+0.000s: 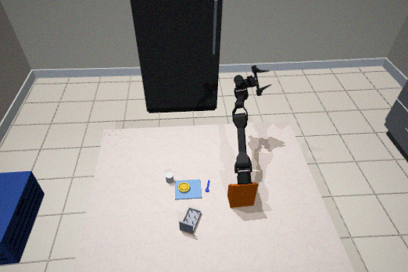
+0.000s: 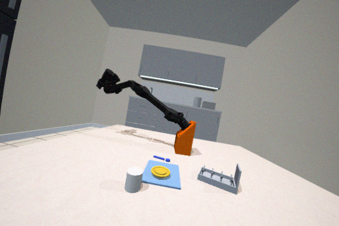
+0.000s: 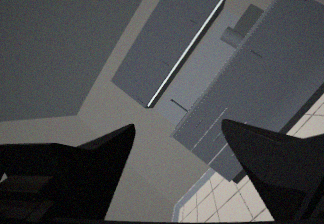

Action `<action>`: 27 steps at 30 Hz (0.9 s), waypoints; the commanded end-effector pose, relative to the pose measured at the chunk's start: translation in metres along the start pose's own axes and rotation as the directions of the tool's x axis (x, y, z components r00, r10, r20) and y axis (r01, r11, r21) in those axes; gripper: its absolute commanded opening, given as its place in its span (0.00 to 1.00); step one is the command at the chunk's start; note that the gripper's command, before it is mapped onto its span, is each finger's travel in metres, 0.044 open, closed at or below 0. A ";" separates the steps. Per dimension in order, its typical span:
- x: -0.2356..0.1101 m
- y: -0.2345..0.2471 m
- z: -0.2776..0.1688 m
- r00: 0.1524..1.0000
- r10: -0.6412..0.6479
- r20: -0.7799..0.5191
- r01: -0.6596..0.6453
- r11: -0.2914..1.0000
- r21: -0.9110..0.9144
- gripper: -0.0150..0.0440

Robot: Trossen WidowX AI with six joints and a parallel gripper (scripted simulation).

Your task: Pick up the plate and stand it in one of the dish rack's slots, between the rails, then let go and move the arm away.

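Note:
A yellow plate [image 1: 184, 187] [image 2: 160, 171] lies flat on a light blue mat [image 1: 195, 194] [image 2: 171, 182] near the middle of the table [image 1: 143, 156] [image 2: 54, 169]. A grey dish rack [image 1: 191, 220] [image 2: 220, 178] with upright rails stands on the table a short way from the mat; its slots are empty. My gripper [image 1: 266, 78] [image 2: 100, 84] [image 3: 177, 126] is open and empty. It is raised high on the outstretched arm, far from the plate and the rack, and in the wrist view it points at the kitchen cabinets and the ceiling.
A grey cup [image 1: 169, 177] [image 2: 133, 179] stands beside the mat. A small blue utensil [image 1: 208, 185] [image 2: 161, 158] lies between the mat and the arm's orange base [image 1: 242, 195] [image 2: 185, 139]. A tall black fridge [image 1: 178, 55] and a blue crate [image 1: 10, 215] stand on the floor.

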State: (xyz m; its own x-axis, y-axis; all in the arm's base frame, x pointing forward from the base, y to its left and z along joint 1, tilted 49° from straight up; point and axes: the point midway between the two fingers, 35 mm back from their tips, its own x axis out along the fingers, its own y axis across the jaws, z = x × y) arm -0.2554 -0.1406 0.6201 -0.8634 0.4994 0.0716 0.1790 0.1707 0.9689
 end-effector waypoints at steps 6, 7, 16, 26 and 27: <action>-0.014 -0.007 -0.018 0.998 0.004 -0.059 -0.008 0.997 -0.074 0.93; -0.017 -0.008 -0.022 0.997 0.005 -0.073 -0.011 0.996 -0.091 0.93; -0.046 -0.021 -0.050 0.983 0.007 -0.184 -0.047 0.976 -0.212 0.93; -0.085 -0.035 -0.078 0.949 0.005 -0.316 -0.116 0.936 -0.334 0.93; -0.090 -0.037 -0.081 0.944 0.004 -0.331 -0.125 0.930 -0.345 0.93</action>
State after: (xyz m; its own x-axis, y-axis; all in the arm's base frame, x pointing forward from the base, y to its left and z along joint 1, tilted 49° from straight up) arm -0.2298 -0.2420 0.6025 -0.9605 0.2422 0.1371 0.1071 -0.1332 0.9853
